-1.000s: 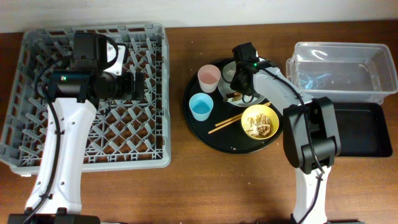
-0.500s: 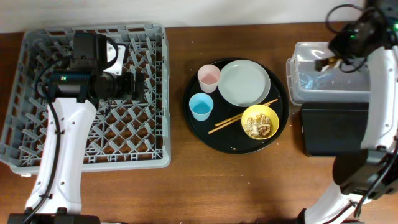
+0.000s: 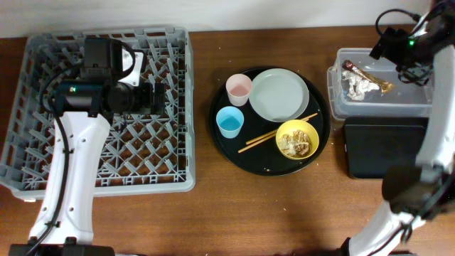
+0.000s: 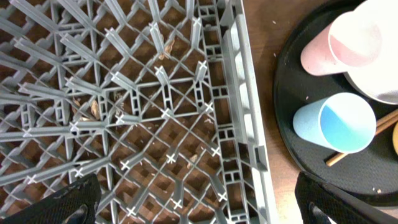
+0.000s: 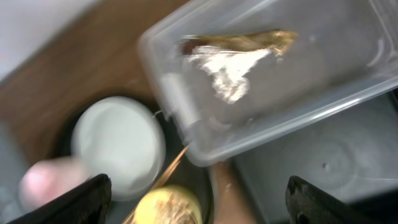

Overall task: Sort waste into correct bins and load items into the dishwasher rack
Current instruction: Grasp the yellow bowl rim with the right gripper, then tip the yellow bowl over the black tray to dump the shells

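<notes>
My right gripper (image 3: 384,51) hangs open and empty over the clear tub. In the tub lie crumpled white tissue (image 3: 357,87) and a gold-and-brown foil wrapper (image 3: 367,72); the right wrist view shows the wrapper (image 5: 239,41) above the tissue (image 5: 230,70). On the round black tray (image 3: 234,155) sit a bare grey plate (image 3: 279,94), a yellow bowl (image 3: 297,139) of tan scraps, a pink cup (image 3: 239,89), a blue cup (image 3: 230,121) and chopsticks (image 3: 277,133). My left gripper (image 4: 199,205) is open above the dishwasher rack's (image 3: 142,171) right side.
The flat black tray (image 3: 384,146) lies just in front of the clear tub, with my right arm reaching over its right end. Bare brown table separates the rack from the round tray. The rack holds only small crumbs.
My right gripper went from the plate to the clear tub and opened. The tissue and wrapper left the plate and now lie in the tub. The left arm stayed still.
</notes>
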Tool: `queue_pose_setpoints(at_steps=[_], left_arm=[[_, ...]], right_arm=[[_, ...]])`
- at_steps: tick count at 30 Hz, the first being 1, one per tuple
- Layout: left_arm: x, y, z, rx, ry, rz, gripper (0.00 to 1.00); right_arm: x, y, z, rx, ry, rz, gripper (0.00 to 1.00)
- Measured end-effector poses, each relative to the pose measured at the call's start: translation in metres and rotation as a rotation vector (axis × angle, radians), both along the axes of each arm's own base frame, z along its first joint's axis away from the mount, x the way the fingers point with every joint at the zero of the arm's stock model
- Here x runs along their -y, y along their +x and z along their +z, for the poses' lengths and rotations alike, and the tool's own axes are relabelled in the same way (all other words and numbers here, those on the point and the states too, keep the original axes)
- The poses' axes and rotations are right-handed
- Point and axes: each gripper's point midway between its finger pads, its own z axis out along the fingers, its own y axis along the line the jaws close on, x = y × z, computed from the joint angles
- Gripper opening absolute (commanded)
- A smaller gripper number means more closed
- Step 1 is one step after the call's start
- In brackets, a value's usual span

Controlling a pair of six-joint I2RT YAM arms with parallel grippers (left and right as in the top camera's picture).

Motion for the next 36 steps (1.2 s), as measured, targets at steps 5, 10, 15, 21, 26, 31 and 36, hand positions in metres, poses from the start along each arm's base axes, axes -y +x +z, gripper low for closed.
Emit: queue_pose_setpoints(at_steps=[5,10,15,21,26,31,36], left_arm=[[0.000,0.000,0.000,0.001,0.000,0.000,0.99],[0.000,0.000,0.000,0.000,0.000,0.000,0.99],[0.000,0.000,0.000,0.001,0.001,0.000,0.99],[0.000,0.000,0.000,0.001,0.000,0.000,0.99],[0.000,0.000,0.000,0.000,0.000,0.000,0.99],[0.000,0.000,0.000,0.000,0.000,0.000,0.99],[0.000,0.000,0.000,-0.001,0.000,0.000,0.99]], right_arm=[[-0.112,-0.079,0.065,0.029,0.017,0.315,0.89],[-0.204,-0.088,-0.058,-0.273,0.012,0.563,0.78],[-0.238,-0.099,-0.186,-0.332,-0.097,0.623,0.55],[-0.228,-0.113,-0.243,-0.329,-0.173,0.683,0.17],[-0.228,-0.106,-0.248,-0.290,-0.197,0.704,0.04],[-0.222,-0.119,-0.242,-0.352,-0.203,0.719,0.04],[-0.230,-0.125,-0.149,-0.247,-0.051,0.697,0.04]])
